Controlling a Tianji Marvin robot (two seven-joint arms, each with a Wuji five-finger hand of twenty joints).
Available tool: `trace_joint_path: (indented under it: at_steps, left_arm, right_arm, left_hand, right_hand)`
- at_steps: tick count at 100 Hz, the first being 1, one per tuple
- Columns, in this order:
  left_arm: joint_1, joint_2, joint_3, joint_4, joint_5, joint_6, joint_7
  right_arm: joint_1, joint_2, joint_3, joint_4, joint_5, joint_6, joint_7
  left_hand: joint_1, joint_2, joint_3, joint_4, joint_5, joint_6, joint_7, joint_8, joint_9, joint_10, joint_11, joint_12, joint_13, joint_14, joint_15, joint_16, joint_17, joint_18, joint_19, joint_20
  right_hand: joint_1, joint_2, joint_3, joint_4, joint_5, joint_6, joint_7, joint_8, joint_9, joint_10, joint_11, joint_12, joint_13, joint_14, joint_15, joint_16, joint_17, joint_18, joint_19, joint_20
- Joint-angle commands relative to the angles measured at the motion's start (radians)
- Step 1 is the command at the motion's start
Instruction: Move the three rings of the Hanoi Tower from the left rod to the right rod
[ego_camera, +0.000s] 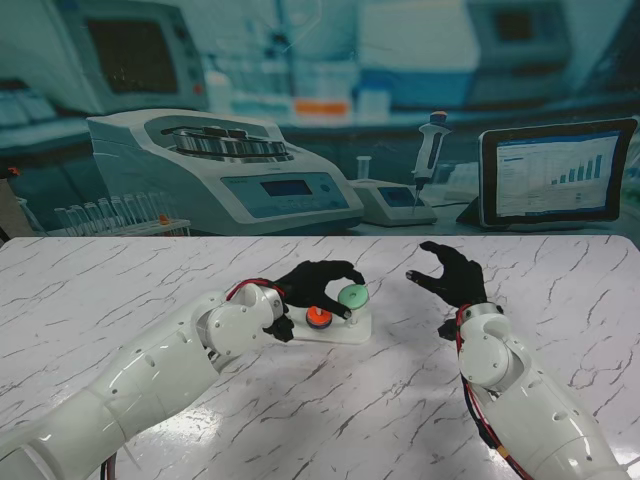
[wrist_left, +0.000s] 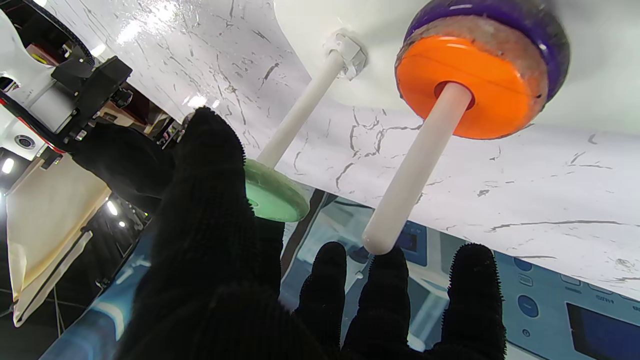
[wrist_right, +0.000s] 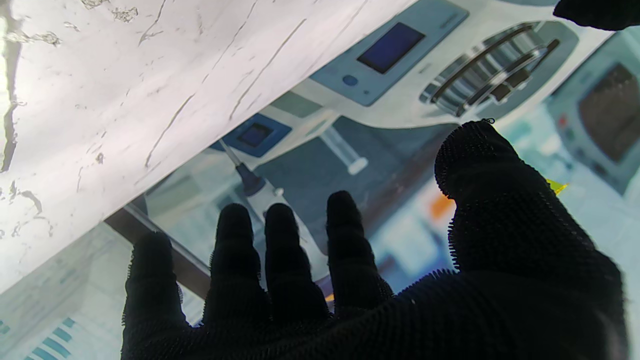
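Over the white plastic tower base the black-gloved left hand is arched, and the pale green plastic ring is pinched between thumb and fingers at the tip of a white rod. On the adjacent rod an orange ring is stacked upon a purple ring. Well apart, the black-gloved right hand is held above the white marbled desk, fingers spread, nothing grasped.
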Motion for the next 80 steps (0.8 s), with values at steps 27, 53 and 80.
trace_joint_path:
  at_steps: [27, 53, 80]
  left_arm:
    - [-0.019, -0.009, 0.028, 0.019, -0.007, -0.016, -0.028]
    - [-0.033, 0.005, 0.036, 0.019, -0.018, -0.033, -0.082]
    - [-0.062, 0.029, 0.050, 0.007, -0.031, -0.053, -0.167]
  right_arm:
    - [-0.009, -0.009, 0.002, -0.003, 0.000, 0.003, -0.007]
    - [-0.009, -0.009, 0.001, -0.001, 0.001, 0.004, -0.007]
    - [-0.006, -0.010, 0.000, 0.003, 0.001, 0.004, -0.009]
  left_hand:
    - [0.086, 0.065, 0.063, 0.019, 0.093, -0.125, 0.148, 0.046, 0.020, -0.021, 0.004, 0.013, 0.004, -0.013, 0.002, 0.005, -0.002, 0.040, 0.027, 0.012]
    - [-0.158, -0.096, 0.337, 0.047, -0.044, 0.053, -0.125, -0.143, -0.071, 0.026, -0.028, -0.005, -0.053, -0.002, -0.027, -0.013, -0.034, 0.031, -0.029, -0.008]
    - [-0.277, -0.115, 0.353, 0.030, -0.205, 0.180, -0.279, -0.236, -0.284, 0.104, -0.080, -0.030, -0.157, 0.015, -0.062, -0.035, -0.083, 0.019, -0.122, -0.044]
  right_hand:
    - [0.007, 0.015, -0.015, 0.024, 0.016, -0.013, 0.010, -0.011, 0.026, -0.001, 0.008, 0.000, 0.004, 0.005, 0.016, 0.011, -0.005, -0.009, 0.007, 0.016]
    - [0.011, 0.012, -0.015, 0.024, 0.018, -0.011, 0.012, -0.010, 0.025, 0.003, 0.011, 0.001, 0.002, 0.006, 0.018, 0.012, -0.007, -0.009, 0.006, 0.016]
    - [0.013, 0.011, -0.016, 0.024, 0.019, -0.020, 0.013, -0.009, 0.027, -0.001, 0.014, 0.001, 0.004, 0.004, 0.021, 0.013, -0.006, -0.011, 0.006, 0.016]
